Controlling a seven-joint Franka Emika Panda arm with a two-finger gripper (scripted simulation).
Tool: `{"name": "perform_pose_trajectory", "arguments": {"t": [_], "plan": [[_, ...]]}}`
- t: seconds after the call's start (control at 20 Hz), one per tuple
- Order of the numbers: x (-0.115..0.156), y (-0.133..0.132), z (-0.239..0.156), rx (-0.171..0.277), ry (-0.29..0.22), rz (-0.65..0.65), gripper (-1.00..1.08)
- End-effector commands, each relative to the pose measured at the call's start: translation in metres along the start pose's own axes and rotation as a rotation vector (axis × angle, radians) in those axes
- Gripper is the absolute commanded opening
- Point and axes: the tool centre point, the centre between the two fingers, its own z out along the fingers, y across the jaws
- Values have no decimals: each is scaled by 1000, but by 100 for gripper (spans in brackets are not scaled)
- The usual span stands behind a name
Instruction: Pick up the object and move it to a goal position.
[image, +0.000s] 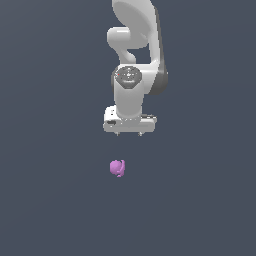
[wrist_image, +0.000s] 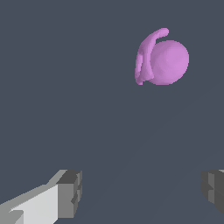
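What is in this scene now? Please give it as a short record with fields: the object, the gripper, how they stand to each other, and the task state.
object: small pink-purple blob with a curved stub, lying on the dark floor
gripper: white gripper, fingers apart, holding nothing
relation: apart, not touching; in the wrist view the blob lies off the gap between the fingertips
arm: white arm behind the gripper
task state: blob not yet picked up
goal marker: none visible
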Motion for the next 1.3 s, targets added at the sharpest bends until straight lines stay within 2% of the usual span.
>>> {"name": "perform_pose_trajectory", "arguments": {"t": [0.0,0.5,0.85,1.25], "plan": [[0,0,0,0,0,0,100],[8,-36,-16,11,42,-75,100],[14,-30,-13,10,43,-66,100],[44,-12,-1,9,54,-39,100]]}}
